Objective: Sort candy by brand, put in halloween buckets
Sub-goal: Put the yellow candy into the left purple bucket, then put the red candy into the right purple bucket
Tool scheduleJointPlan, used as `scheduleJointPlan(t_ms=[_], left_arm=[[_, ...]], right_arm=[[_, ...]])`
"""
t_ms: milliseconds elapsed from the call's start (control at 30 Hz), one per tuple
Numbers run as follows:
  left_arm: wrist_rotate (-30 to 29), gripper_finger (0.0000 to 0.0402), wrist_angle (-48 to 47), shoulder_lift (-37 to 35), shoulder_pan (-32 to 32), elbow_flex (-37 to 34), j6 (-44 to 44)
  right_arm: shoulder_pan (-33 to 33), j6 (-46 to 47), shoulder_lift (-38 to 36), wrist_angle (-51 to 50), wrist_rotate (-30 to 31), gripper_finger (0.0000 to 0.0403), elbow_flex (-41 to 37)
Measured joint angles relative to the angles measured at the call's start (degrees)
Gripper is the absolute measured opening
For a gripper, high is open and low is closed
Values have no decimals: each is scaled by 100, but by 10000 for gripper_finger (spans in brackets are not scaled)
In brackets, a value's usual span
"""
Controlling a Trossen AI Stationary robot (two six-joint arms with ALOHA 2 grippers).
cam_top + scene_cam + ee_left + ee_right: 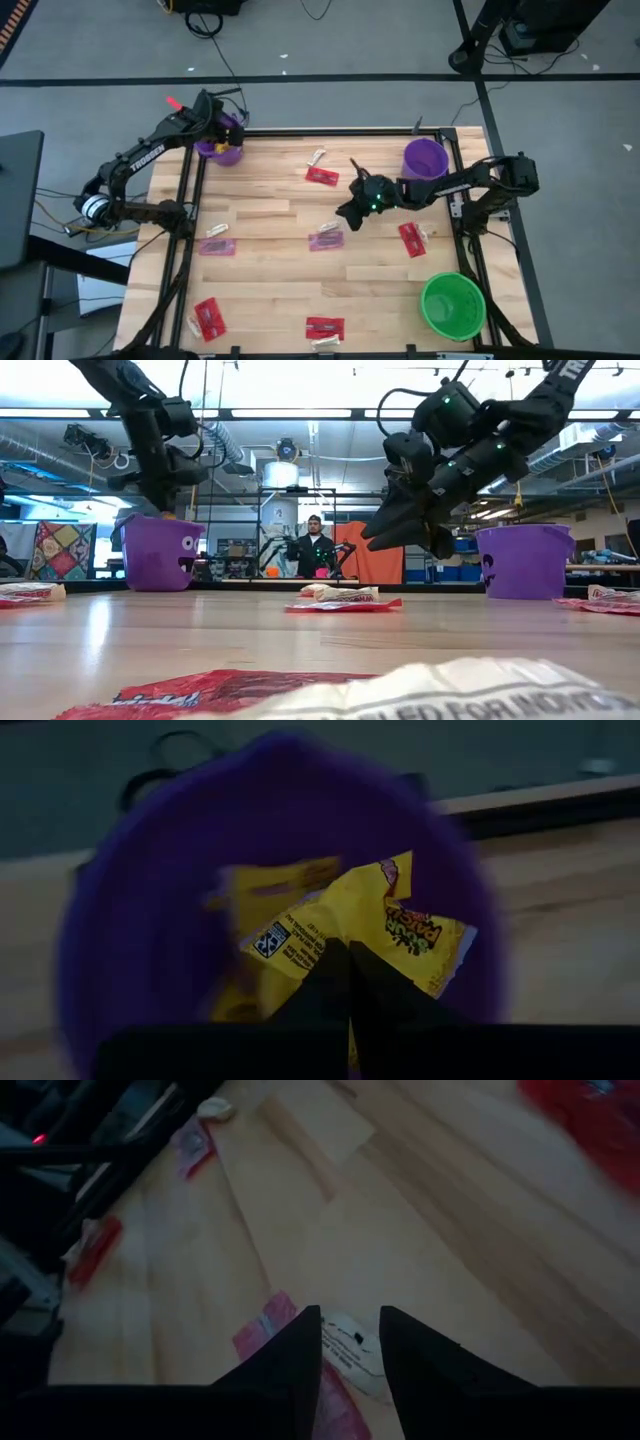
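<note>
My left gripper [226, 130] hangs over the purple bucket [218, 152] at the table's back left. Its fingers [330, 985] are shut on a yellow candy [390, 915], and more yellow candy [270, 880] lies inside the bucket. The right gripper [350, 213] hovers mid-table, open, just above a pink candy [326, 239] with a small cream piece [348, 1344] beside it. Nothing is between its fingers [300, 1342]. A second purple bucket [425, 158] stands at the back right and a green bucket [452, 305] at the front right.
Red candies lie at the back middle [321, 175], right [411, 238], front left [209, 318] and front middle [324, 326]. Another pink candy [218, 246] lies left. A person [315, 547] stands far behind the table.
</note>
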Motion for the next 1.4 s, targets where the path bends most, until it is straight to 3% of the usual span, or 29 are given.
scheduleJointPlan(t_ms=[300,600,767,1067,1300,1400], left_arm=[[-81,17,-109,6,-2,-5,-949],[-86,118,-169,31,-4,-3,-1166],[-4,148,-183,28,-4,-3,-1132],[1234,149,783,-3,-172,-1,-859],[2674,149,2556,-78,-750,-1,-293],[2878,149,3150,-40,-1173,1,-196]], right_arm=[[-324,-675,0,3,-611,116,102],[-338,-1761,0,-582,-369,116,895],[-444,-2283,-2,-1015,-260,116,1394],[-729,-2435,-2,-1421,-291,116,1589],[-797,-2431,-2,-1646,-305,116,1591],[-795,-2413,-2,-1650,-307,116,1591]])
